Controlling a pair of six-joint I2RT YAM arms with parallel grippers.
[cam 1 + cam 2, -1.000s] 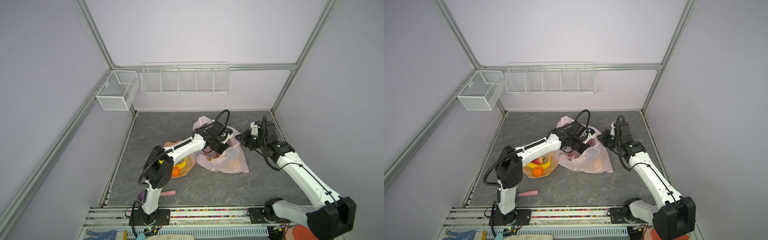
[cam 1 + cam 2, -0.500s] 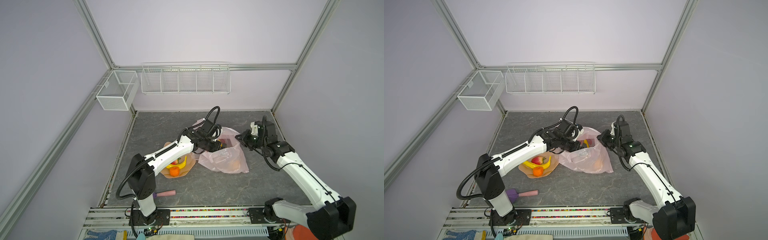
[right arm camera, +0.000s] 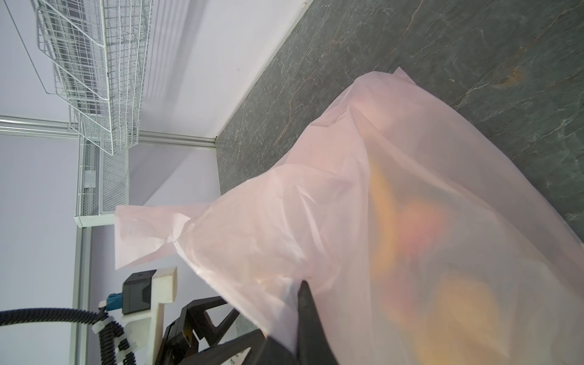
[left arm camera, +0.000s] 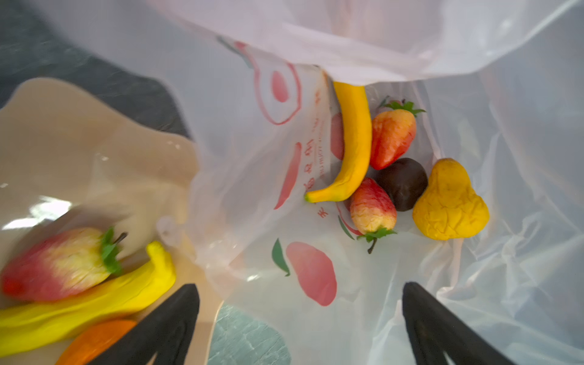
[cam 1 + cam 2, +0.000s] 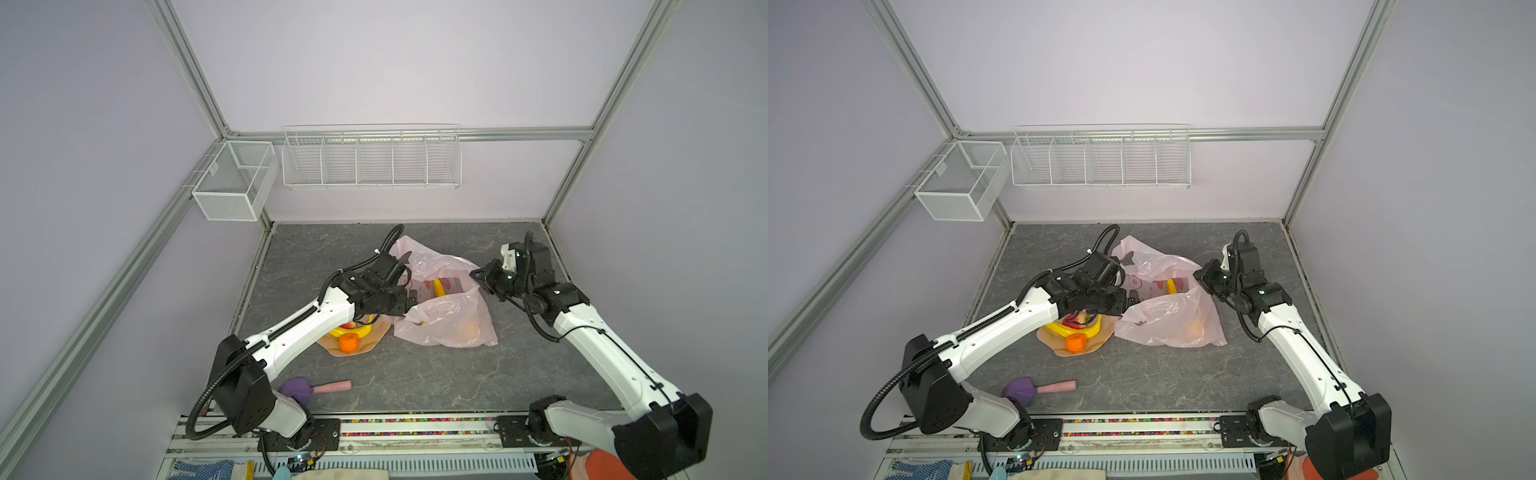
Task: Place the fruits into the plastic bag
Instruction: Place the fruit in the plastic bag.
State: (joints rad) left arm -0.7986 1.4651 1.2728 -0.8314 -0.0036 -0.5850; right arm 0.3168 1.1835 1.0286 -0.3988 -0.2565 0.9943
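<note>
The pink plastic bag (image 5: 449,316) lies mid-table with its mouth towards the left arm. My right gripper (image 3: 301,284) is shut on the bag's upper edge and holds it up (image 5: 478,276). My left gripper (image 4: 298,287) is open and empty, just outside the mouth, between the bag and the peach dish (image 4: 79,142). Inside the bag lie a banana (image 4: 354,142), two strawberries (image 4: 392,136), a dark purple fruit (image 4: 403,183) and a yellow pear (image 4: 448,202). On the dish remain a red-yellow fruit (image 4: 60,265), a banana (image 4: 94,300) and an orange (image 5: 348,343).
A purple-headed brush with a pink handle (image 5: 316,388) lies near the front left by the left arm's base. Two white wire baskets (image 5: 370,158) hang on the back wall and left corner. The right arm stands close to the right wall.
My left gripper has drawn back out of the bag's mouth towards the dish, still open. The right gripper has kept its hold on the bag's edge.
</note>
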